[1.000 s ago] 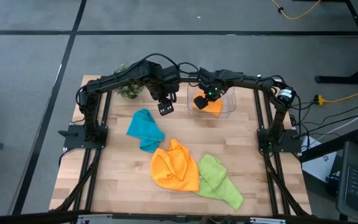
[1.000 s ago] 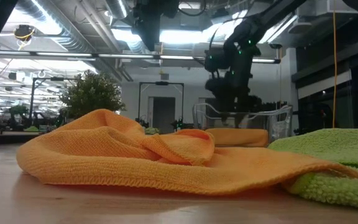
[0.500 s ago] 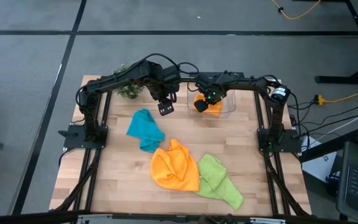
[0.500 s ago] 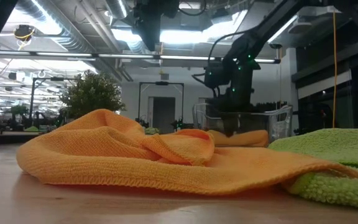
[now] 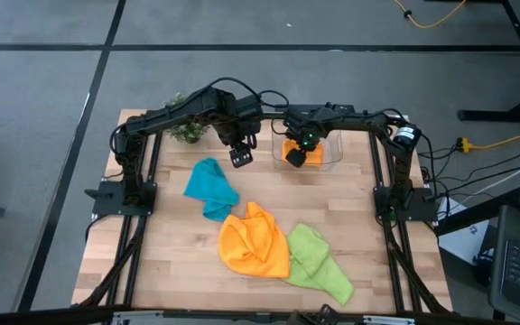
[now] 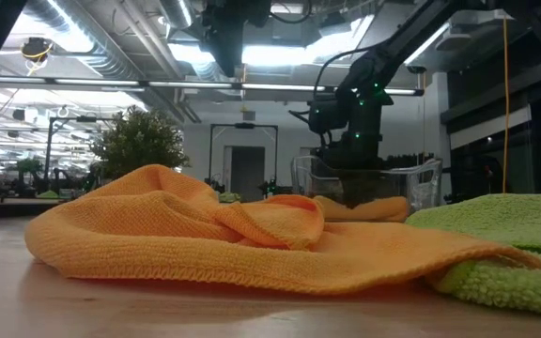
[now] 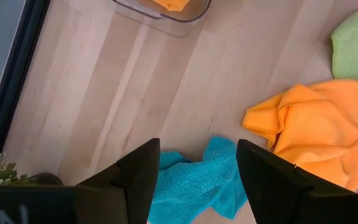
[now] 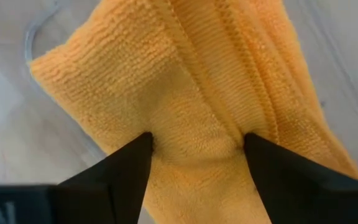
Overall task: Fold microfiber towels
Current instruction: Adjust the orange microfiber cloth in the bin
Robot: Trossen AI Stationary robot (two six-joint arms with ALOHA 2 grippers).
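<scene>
The right gripper [image 5: 293, 154] was down in the clear tub [image 5: 330, 150] at the back of the desk [image 5: 170, 244], and its jaws were spread with both tips pressed into the folded orange towel [image 8: 191, 118] that lay in there. The tips dented the cloth, but the jaws had not closed on it, so nothing was held. The left gripper [image 5: 239, 156] hung above the bare wood near the tub, jaws spread and empty, with the teal towel [image 5: 210, 188] just below and beside it. The other orange towel [image 5: 254, 239] lay bunched near the front, and the lime green towel [image 5: 317, 261] touched it and tucked a little under its edge. So 1 towel looked done and 3 were left, I think. A few things could go wrong from here. If the right gripper lifted while its tips dug into the fuzzy cloth, the cloth might cling and come up too, and the fold could fall open. A sideways push could also slide the light tub along the desk or tip it. The 2 grippers were close together, so a quick swing by either might bump the other. The small plant [image 5: 185, 132] stood near the left arm and could get knocked over. And grabbing the front orange towel might drag the green one along.
</scene>
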